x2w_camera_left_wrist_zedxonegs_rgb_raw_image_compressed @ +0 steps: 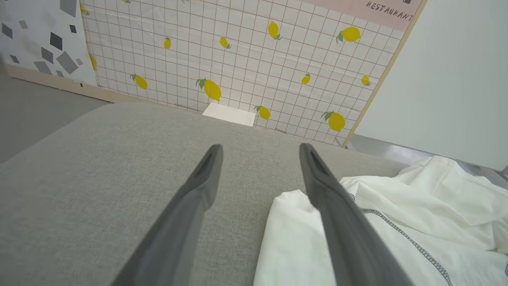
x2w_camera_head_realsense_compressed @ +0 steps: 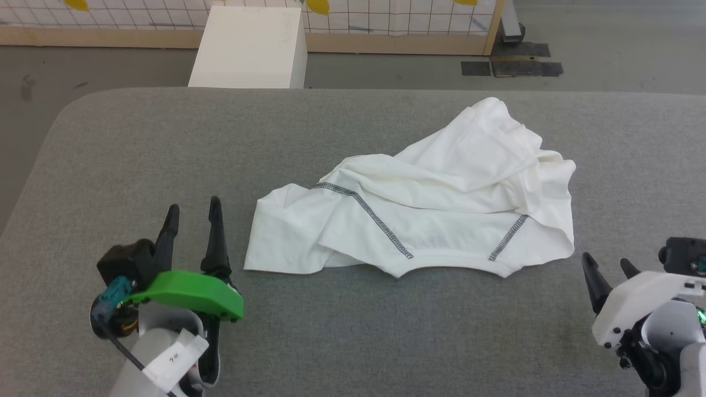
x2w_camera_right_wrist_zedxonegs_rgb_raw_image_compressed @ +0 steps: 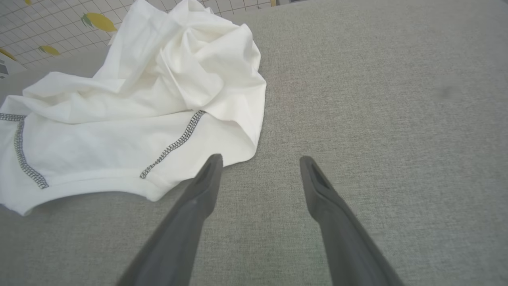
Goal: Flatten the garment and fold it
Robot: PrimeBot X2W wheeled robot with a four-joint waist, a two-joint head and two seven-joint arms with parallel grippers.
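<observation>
Both arms enter from the near edge of the grey fabric-covered surface (x2w_camera_head_realsense_compressed: 165,143), fingers pointing toward its far edge. The left end effector (x2w_camera_head_realsense_compressed: 194,205) stands at the near left with its fingers spread wide and nothing between them. The right end effector (x2w_camera_head_realsense_compressed: 605,259) stands at the near right corner, likewise wide and empty.

The garment (x2w_camera_head_realsense_compressed: 430,204), a white shirt with dark grey zigzag stitching, lies crumpled right of centre. Its stitched band faces the near edge and a bunched peak rises toward the far edge. Each end effector sits just beside a near corner of the garment, apart from it.

Bare surface extends along the whole left side, the far edge and the strip by the near edge.

The head view shows a white box (x2w_camera_head_realsense_compressed: 251,47) on the floor (x2w_camera_head_realsense_compressed: 606,44) beyond the far edge. The left wrist view shows a lemon-patterned panel (x2w_camera_left_wrist_zedxonegs_rgb_raw_image_compressed: 238,59) with the lettering "RESTAURANT". The right wrist view shows the open surface beyond the garment's right edge.
</observation>
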